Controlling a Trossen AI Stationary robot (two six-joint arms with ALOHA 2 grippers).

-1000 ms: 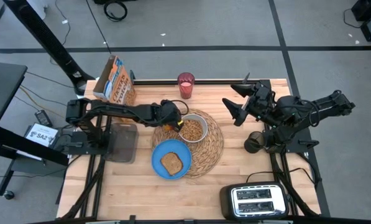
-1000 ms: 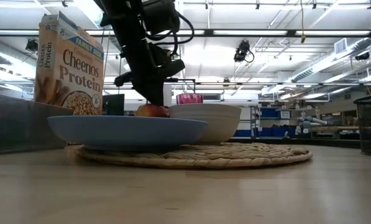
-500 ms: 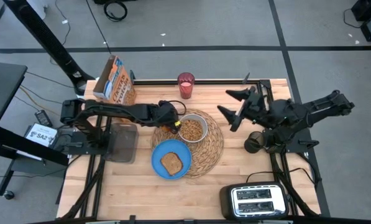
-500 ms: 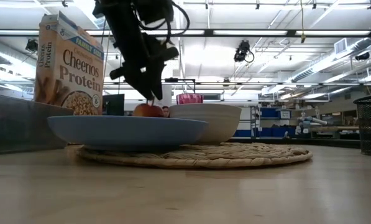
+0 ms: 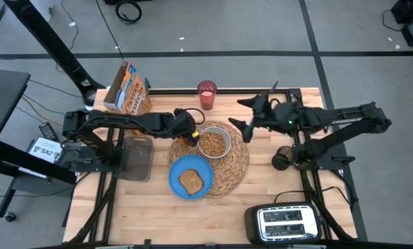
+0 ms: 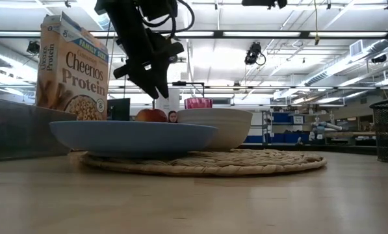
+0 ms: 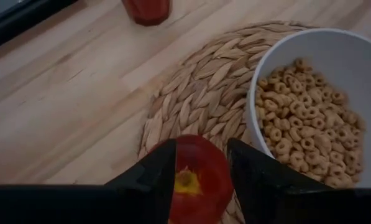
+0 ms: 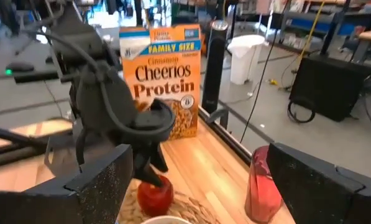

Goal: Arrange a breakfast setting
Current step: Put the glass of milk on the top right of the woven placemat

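Apple (image 7: 194, 177): rests on placemat (image 7: 197, 93) edge.
Left tool (image 6: 156, 88): I see fingers parted, above apple.
Right tool (image 5: 242, 115): wide, empty.
Risk: my retreat nudges apple, rolling it off.

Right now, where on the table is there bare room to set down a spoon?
Bare wood lies between the mat and the toaster, and along the near edge left of the toaster, below the plate. It is crowded at the mat's far left, where the left gripper hangs over the apple.
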